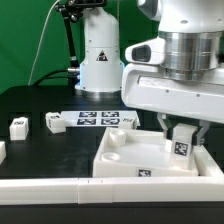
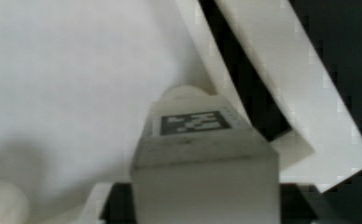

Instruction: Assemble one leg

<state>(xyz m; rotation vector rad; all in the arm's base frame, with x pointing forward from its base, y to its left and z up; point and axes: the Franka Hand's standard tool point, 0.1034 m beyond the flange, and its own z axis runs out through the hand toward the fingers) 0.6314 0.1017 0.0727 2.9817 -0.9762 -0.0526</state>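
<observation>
My gripper (image 1: 180, 133) is shut on a leg (image 1: 181, 148), a small white block with a black-and-white tag on its face. It holds the leg upright over the right near corner of the large white tray-like part (image 1: 125, 160). In the wrist view the leg (image 2: 196, 150) sits between the dark fingers (image 2: 117, 200) of the gripper (image 2: 199, 205), tag end pointing down at the tray's corner (image 2: 89, 80). Whether the leg's tip touches the tray cannot be told. Two more legs (image 1: 18, 126) (image 1: 52, 122) stand on the black table at the exterior view's left.
The marker board (image 1: 95, 118) lies flat behind the tray, with another small white block (image 1: 128, 121) at its right end. The arm's white base (image 1: 98, 60) stands at the back. A white rail (image 1: 90, 190) runs along the front edge.
</observation>
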